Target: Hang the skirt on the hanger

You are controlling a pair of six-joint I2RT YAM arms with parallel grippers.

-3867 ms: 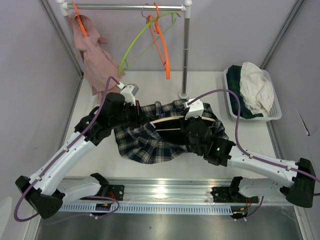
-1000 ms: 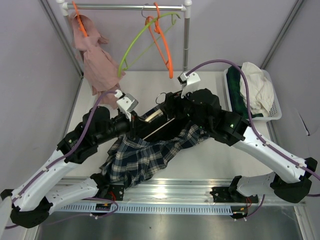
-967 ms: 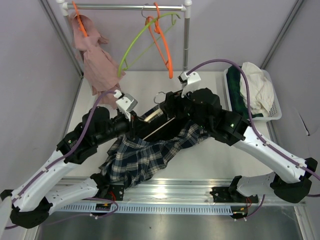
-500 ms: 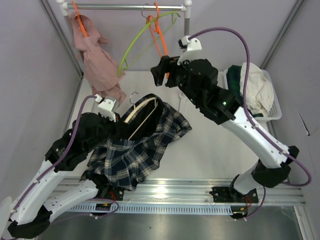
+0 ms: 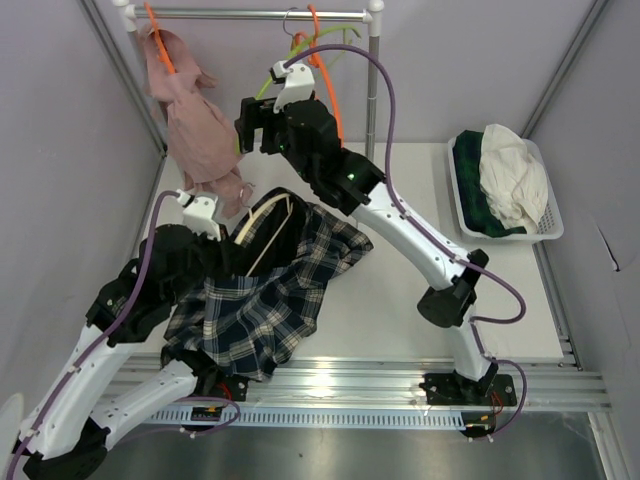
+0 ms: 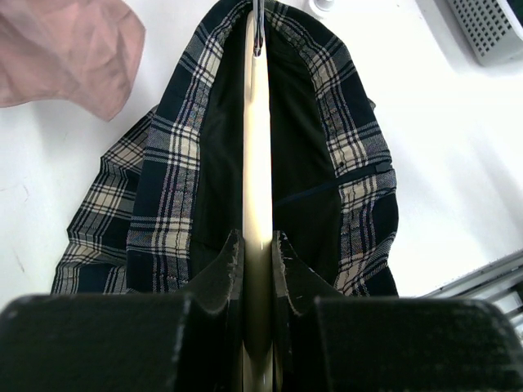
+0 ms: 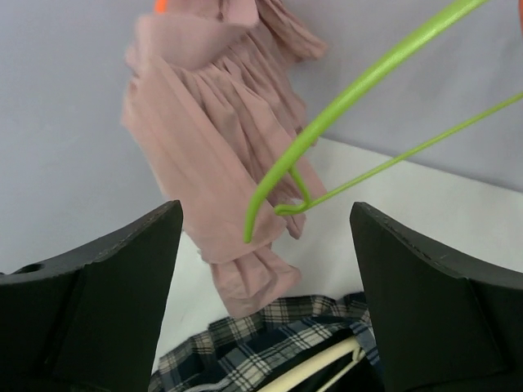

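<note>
Right arm has swung up and off the skirt since the earlier top view and now reaches toward the rail [image 5: 250, 14]. The left arm has drawn the hanger and skirt closer to its own side.

Right gripper [image 7: 265, 269]: fingers [image 7: 98, 278] spread wide, released, nothing between them, touching nothing. It sits up by the green hanger [image 7: 351, 90], with the pink garment [image 7: 212, 163] hanging just beyond. An orange hanger [image 5: 328, 90] is on the rail close by.

Left gripper [image 6: 256, 245]: fingers [image 6: 225, 261] clenched on the pale wooden bar of the hanger [image 6: 257, 163], one finger on each side of the bar.

Skirt [image 5: 260, 310]: dark plaid, navy and cream, black lining showing. The waistband is stretched over the hanger bar and runs up both sides of it to the metal hook [image 6: 257, 24] at the far end. The rest of the cloth hangs loose and bunched, trailing toward the near edge of the table [image 5: 400, 290] over the left arm's lower part.

The skirt wraps the bar directly ahead of the left fingers and falls to both sides of them. From the wrist view I cannot tell whether the fingers also pinch cloth. The skirt is well apart from the right fingers, below and nearer than them.
</note>
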